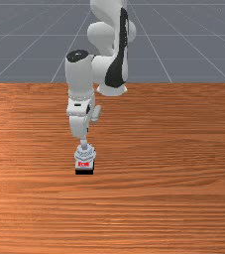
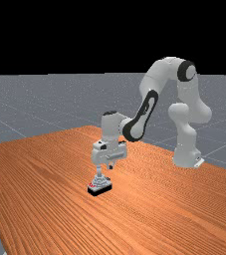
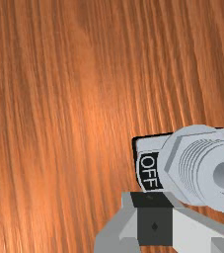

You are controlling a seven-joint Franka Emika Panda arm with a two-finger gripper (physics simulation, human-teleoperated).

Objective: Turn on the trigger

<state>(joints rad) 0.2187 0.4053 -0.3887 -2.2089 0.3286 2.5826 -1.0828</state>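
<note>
Wrist view: gripper [image 3: 152, 200] near the trigger [image 3: 190, 170], can't tell its opening or hold; a misaligned push might skid off!

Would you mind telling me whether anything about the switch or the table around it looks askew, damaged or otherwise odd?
Nothing stands out. The switch sits flat on the table, its lever rises from the collar, and the OFF label is legible. I see no visible damage.
</note>
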